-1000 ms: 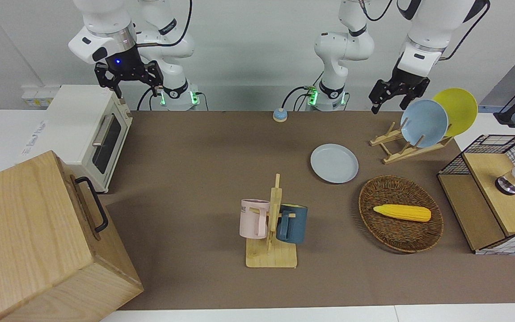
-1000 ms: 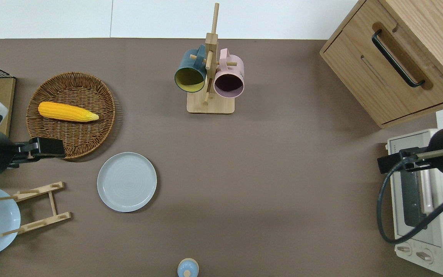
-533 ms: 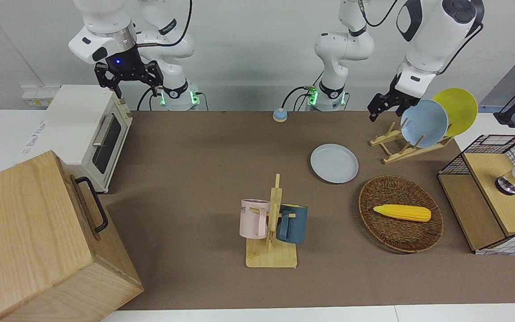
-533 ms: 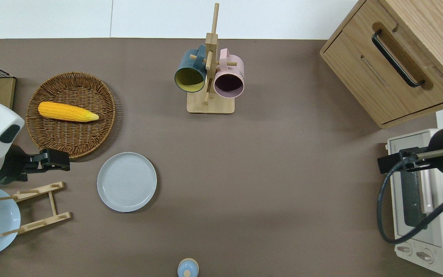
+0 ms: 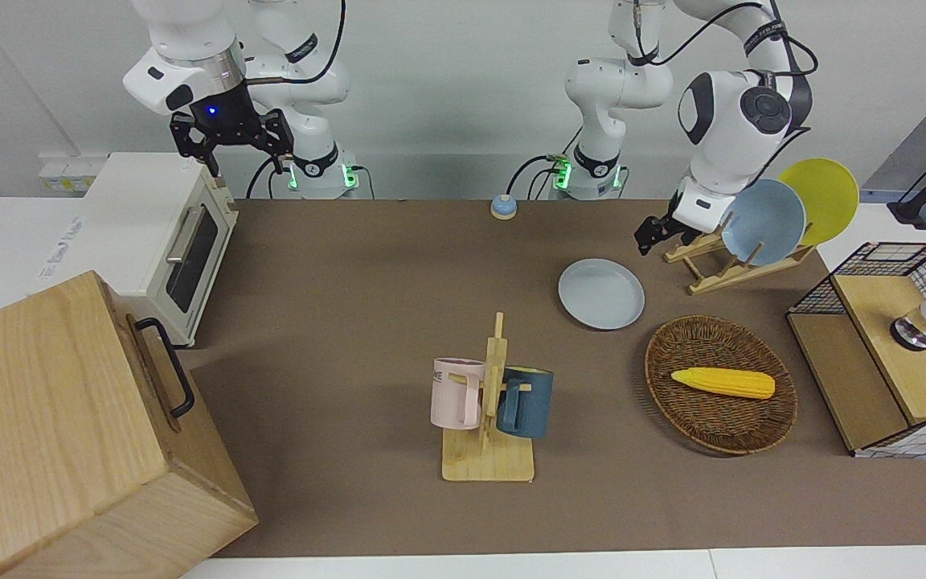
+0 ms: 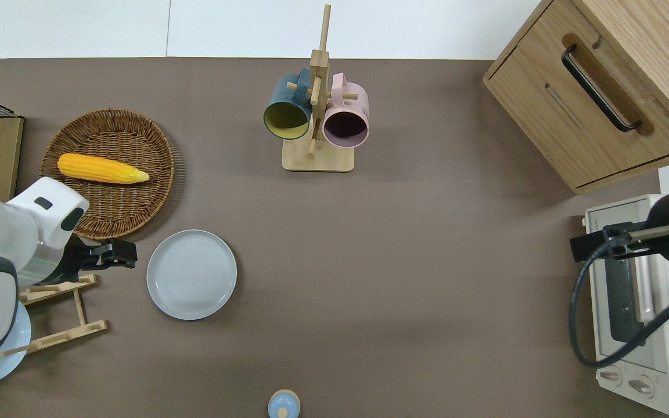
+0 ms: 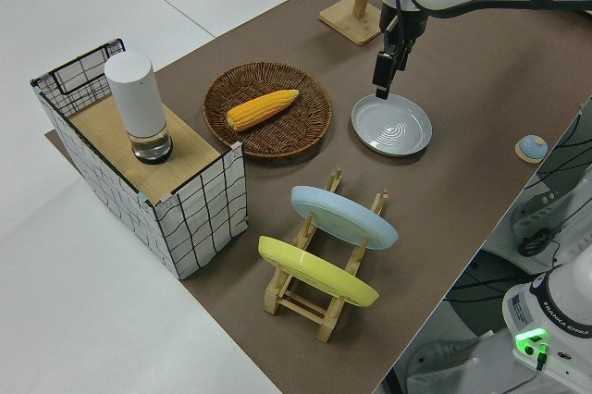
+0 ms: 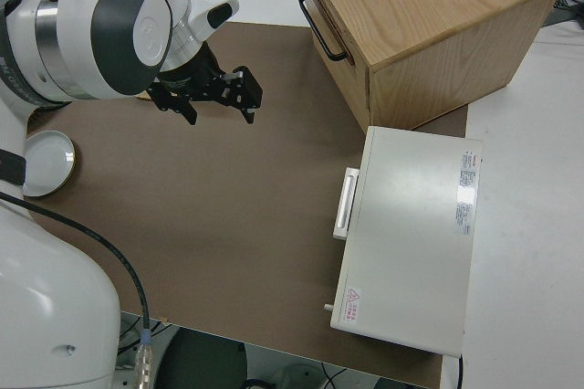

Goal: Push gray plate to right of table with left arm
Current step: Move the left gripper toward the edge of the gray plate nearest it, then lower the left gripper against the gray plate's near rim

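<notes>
The gray plate [image 6: 191, 274] lies flat on the brown table [image 6: 404, 278], left of centre in the overhead frame, with the wicker basket [image 6: 108, 173] holding a corn cob [image 6: 102, 168] up and to its left and the wooden dish rack [image 6: 56, 313] at lower left. The left gripper [image 6: 118, 254] is still well above the table, just off the plate's left rim in that frame, apart from it as far as I can see. I cannot tell whether its fingers are spread or pressed together. The right arm [image 5: 190, 72] is parked, fingers spread.
</notes>
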